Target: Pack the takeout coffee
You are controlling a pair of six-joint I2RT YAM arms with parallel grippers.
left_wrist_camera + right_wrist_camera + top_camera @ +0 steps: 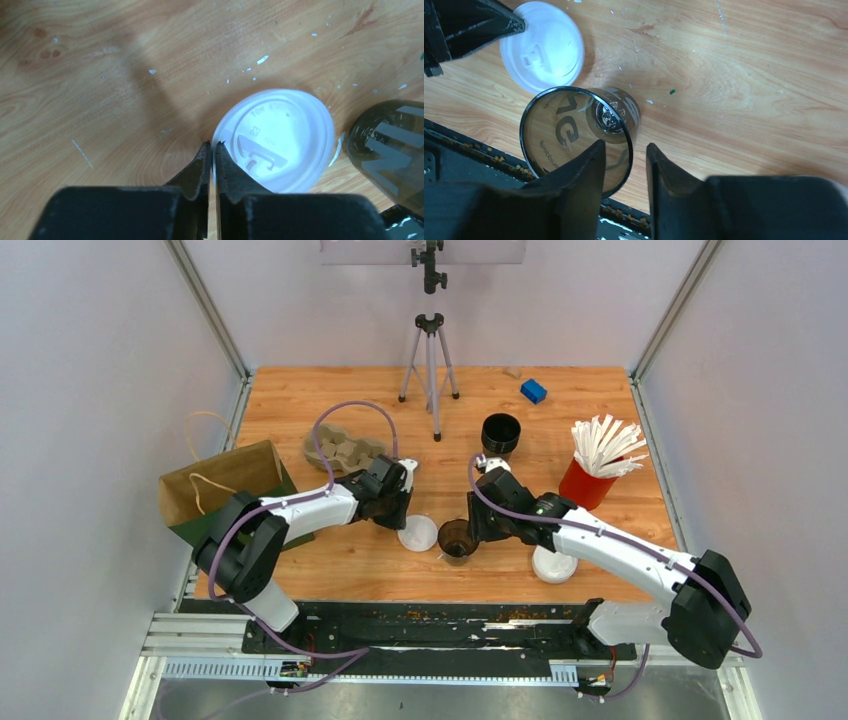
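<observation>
Near the counter's (340,570) six-o'clock edge we saw the lidless coffee cup (574,125) upright, right tool (625,150) parted astride its rim. At its nine o'clock, left tool (212,146) pinched the white lid's (280,135) edge.

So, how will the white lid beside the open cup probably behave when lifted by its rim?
The white lid looks thin moulded plastic, so probably very light and it may flex under a rim pinch. Lying flat on the smooth table, it would likely slide, not roll, if pushed.
</observation>
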